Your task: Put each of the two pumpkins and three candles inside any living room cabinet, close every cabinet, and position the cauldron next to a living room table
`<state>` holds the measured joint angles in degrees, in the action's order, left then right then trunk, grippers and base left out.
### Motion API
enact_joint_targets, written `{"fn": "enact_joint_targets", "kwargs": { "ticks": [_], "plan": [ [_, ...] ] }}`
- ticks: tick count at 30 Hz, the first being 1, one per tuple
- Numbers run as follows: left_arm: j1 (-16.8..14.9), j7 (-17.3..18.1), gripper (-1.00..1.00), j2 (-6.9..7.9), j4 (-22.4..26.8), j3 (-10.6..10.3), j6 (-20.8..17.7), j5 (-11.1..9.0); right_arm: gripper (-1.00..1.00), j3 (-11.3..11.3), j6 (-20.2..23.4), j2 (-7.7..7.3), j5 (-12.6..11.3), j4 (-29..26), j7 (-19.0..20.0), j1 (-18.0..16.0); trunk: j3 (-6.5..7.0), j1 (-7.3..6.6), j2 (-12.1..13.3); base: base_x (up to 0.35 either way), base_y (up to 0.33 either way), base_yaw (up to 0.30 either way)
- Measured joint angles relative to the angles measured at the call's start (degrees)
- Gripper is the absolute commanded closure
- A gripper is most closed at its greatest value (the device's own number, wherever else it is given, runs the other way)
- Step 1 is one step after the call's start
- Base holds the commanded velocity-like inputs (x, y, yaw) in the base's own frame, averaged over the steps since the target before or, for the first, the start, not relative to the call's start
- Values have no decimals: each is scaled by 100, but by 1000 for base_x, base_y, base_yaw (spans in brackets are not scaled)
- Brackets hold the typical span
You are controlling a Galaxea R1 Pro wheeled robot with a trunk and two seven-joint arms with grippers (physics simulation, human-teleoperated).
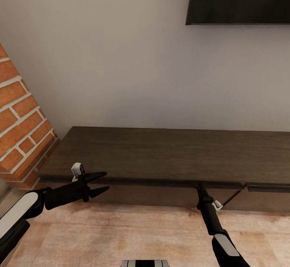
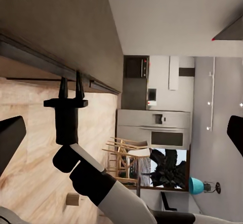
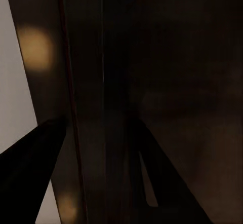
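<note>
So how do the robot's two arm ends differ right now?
The left end effector hangs over the wooden floor in front of the cabinet, fingers spread and pointing sideways. The right end effector points straight at the cabinet's front edge, right up against it, fingers partly open. Both are black, two-fingered and hold nothing visible.

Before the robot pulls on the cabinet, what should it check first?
1. Right gripper at the cabinet front edge: ok, its tips sit just under the top.
2. Right gripper hooked on a front: cannot tell, the right wrist view is too dark.
3. Left gripper free: ok, open and holding nothing.
4. Cabinet fronts all shut: not ok, one front to the right juts out slightly.
5. Pumpkins and candles within reach: cannot tell, none in view.
</note>
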<state>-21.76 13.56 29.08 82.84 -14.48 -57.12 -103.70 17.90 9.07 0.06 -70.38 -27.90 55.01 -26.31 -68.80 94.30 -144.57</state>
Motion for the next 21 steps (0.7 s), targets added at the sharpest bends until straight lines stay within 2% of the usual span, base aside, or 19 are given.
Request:
{"fn": "enact_joint_targets", "kwargs": {
  "ticks": [8,11,21],
  "plan": [
    [-3,0,-100,1,0,0,0,0,100,1,-3,0,4,-2,-2,-1,0,0,0,-7,0,0],
    [-4,0,-100,-3,-1,-1,0,-1,100,-9,-10,1,30,-82,-136,1,0,1,0,-76,0,0],
    [-4,0,-100,-4,-1,-1,0,0,100,0,-15,0,22,-16,-12,-2,0,0,0,-14,0,0]
  ]
}}
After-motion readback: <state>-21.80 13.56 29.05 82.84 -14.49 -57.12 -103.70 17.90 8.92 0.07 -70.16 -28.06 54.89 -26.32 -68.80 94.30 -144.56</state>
